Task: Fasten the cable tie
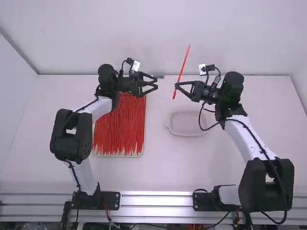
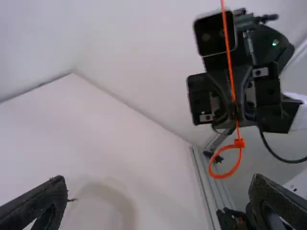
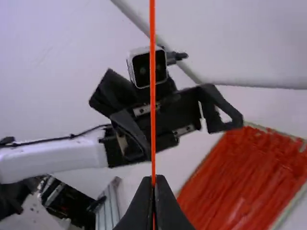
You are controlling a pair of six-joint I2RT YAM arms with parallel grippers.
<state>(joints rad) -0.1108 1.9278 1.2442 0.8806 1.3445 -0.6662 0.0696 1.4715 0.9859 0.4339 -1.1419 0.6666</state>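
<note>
We are finding the right claw (image 1: 176, 86) closed on 1 orange cable tie (image 1: 182, 71), holding it in the air above the white desk (image 1: 192, 158), well clear of the surface. The tie's strap (image 3: 152, 96) is running up and away from the pinched fingers at a slight tilt. In the left wrist view we are seeing its lower end formed into a small loop (image 2: 224, 163) hanging just below that claw, with the strap passing through the head (image 2: 239, 143). In the right wrist view the 2 fingers are meeting tightly around the strap.

We are noting the left claw (image 1: 155, 82) standing wide open and gripping nothing. It is facing the right claw across a gap and is not touching the tie. It is hovering near the far end of a tray (image 1: 117, 154) carrying a dense stock of orange ties (image 1: 122, 122). A shallow clear container (image 1: 189, 123) is lying on the desk under the right arm, near the tray but apart from it
</note>
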